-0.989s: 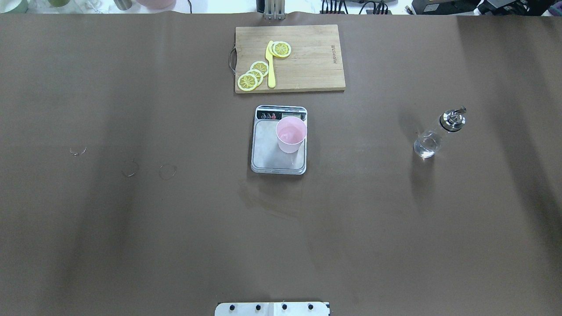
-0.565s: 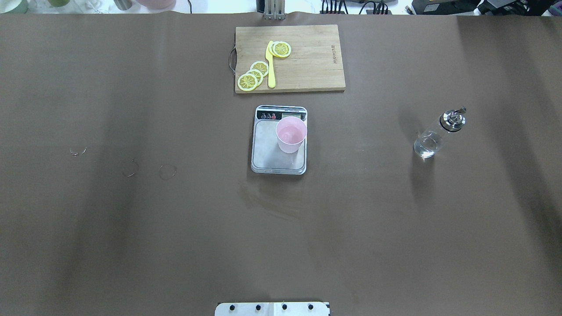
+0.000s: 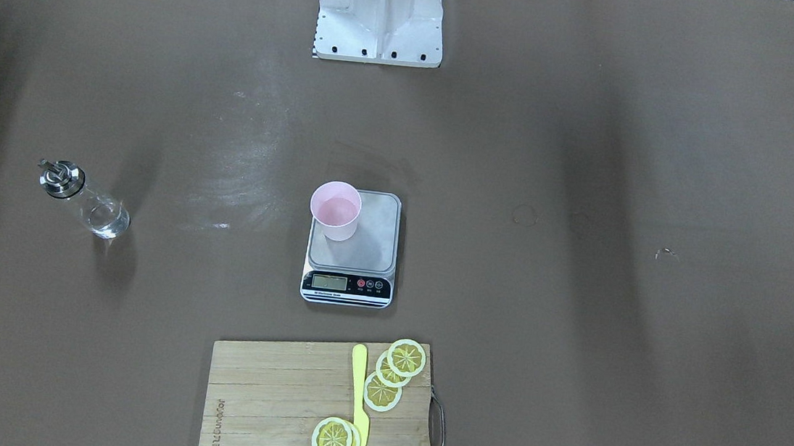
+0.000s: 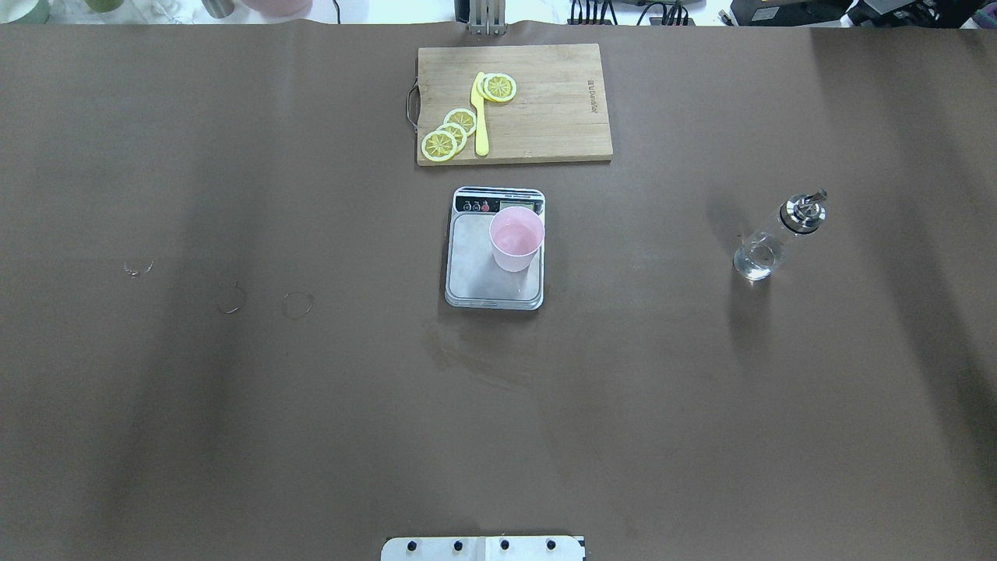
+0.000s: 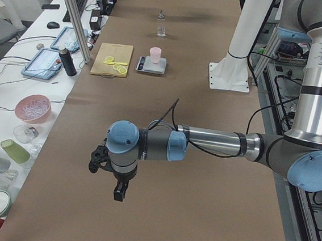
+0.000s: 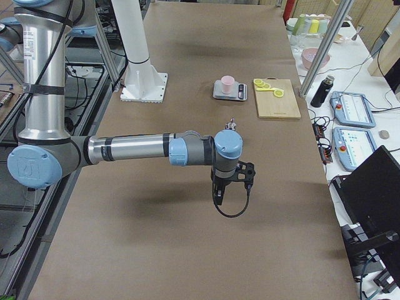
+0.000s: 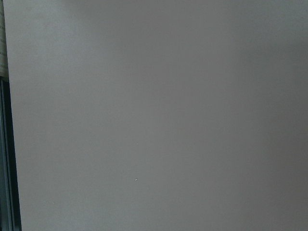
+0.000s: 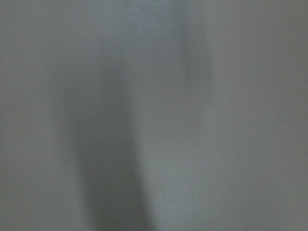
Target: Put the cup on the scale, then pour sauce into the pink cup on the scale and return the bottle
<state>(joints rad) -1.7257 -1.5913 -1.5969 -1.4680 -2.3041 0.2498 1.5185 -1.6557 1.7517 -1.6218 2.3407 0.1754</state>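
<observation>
The pale pink cup (image 4: 516, 238) stands upright on the right side of the scale (image 4: 477, 276), with liquid in its bottom (image 3: 336, 211). The glass bottle (image 4: 767, 245) with a metal spout stands alone on the table to the right, holding clear sauce (image 3: 100, 216). Neither gripper shows in the overhead or front views. The left gripper (image 5: 109, 175) hangs over bare table far from the scale. The right gripper (image 6: 230, 184) hangs over bare table away from the bottle (image 6: 232, 124). I cannot tell whether either is open or shut. Both wrist views show blurred table, the left one also the table's edge.
A wooden cutting board (image 4: 561, 117) with lemon slices (image 4: 450, 132) and a yellow knife (image 4: 480, 117) lies just behind the scale. The robot's base plate (image 3: 379, 32) sits at the near edge. Bowls, cups and tablets (image 5: 34, 108) lie on a side table beyond the far edge.
</observation>
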